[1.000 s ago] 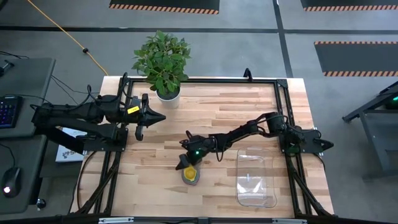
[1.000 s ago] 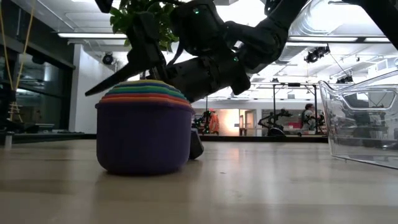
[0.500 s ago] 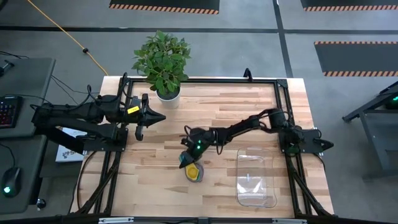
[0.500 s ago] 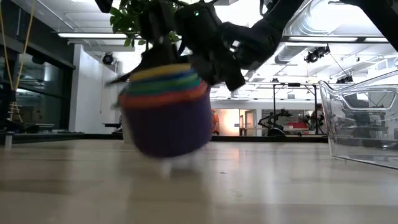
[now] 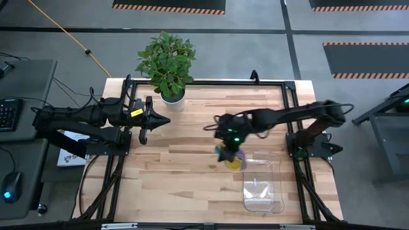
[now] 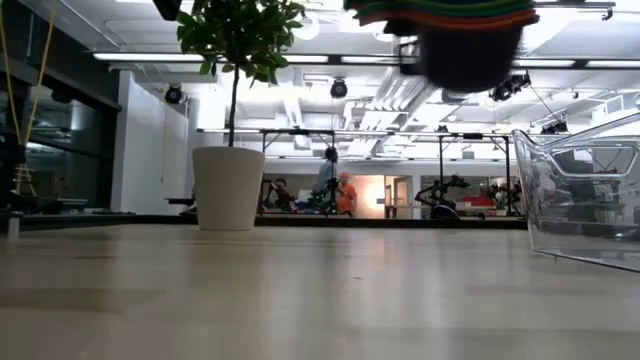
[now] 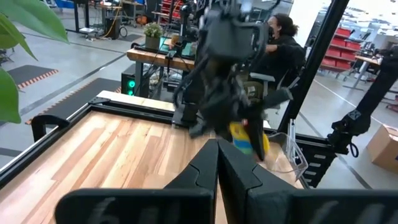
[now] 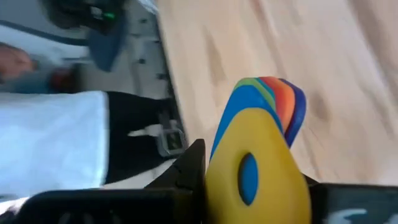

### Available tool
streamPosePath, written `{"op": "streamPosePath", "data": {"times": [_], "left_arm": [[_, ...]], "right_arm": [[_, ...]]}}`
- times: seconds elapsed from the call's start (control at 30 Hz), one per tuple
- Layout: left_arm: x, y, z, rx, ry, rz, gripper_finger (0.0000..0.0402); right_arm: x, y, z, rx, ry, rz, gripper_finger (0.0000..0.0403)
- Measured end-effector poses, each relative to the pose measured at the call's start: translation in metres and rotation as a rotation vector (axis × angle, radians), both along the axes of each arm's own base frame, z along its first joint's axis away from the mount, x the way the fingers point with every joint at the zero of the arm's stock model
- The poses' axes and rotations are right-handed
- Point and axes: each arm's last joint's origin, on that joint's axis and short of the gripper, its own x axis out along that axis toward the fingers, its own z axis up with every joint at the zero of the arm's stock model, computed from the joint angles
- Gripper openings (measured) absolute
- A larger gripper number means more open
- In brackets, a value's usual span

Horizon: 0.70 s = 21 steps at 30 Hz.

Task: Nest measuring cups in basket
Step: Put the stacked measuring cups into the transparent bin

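A: Report the left side of the table first, using the basket (image 5: 262,184) as reference.

B: I see the left gripper (image 5: 165,119) well to the left of the basket, near the white plant pot (image 5: 172,99). Its fingers are pressed together, with nothing between them. The arm rests at the table's left edge.

A: Next item to the right?

B: The right gripper (image 5: 225,152) is just left of the basket's far left corner. It is clamped on the nested measuring cups (image 5: 234,159). In my right wrist view the yellow cup's handle (image 8: 258,180) sits between the dark fingers, with blue, green, red and orange rims fanned behind it.

A: Is the stack on the table?

B: No. In my low view the measuring cups hang at the top edge, clear of the wood, left of the basket wall (image 6: 575,205).

A: Basket condition?

B: It is clear plastic, standing on the table's right near part. I cannot tell whether anything lies inside it.
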Motion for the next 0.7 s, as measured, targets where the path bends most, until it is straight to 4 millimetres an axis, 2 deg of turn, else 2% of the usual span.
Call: {"op": "streamPosePath", "data": {"times": [0.07, 0.13, 0.3, 0.5, 0.6, 0.7], "left_arm": [[0.000, 0.000, 0.000, -0.001, 0.000, 0.000, 0.0000], [0.000, 0.000, 0.000, -0.006, -0.002, 0.000, 0.0000], [0.000, 0.000, 0.000, -0.009, -0.002, 0.001, 0.0000], [0.000, 0.000, 0.000, -0.009, -0.003, 0.002, 0.0000], [0.000, 0.000, 0.000, -0.009, -0.003, 0.003, 0.0000], [0.000, 0.000, 0.000, -0.010, -0.004, 0.003, 0.0000]], "right_arm": [[-0.020, 0.006, 0.012, -0.048, 0.033, -0.029, 0.0061], [-0.042, 0.011, 0.019, -0.025, 0.018, -0.081, 0.0061], [-0.104, 0.022, 0.004, 0.109, 0.013, -0.278, 0.0061], [-0.172, 0.031, 0.012, 0.292, -0.154, -0.473, 0.0061], [-0.194, 0.031, 0.011, 0.315, -0.205, -0.547, 0.0061], [-0.201, 0.034, -0.007, 0.278, -0.181, -0.600, 0.0061]]}}
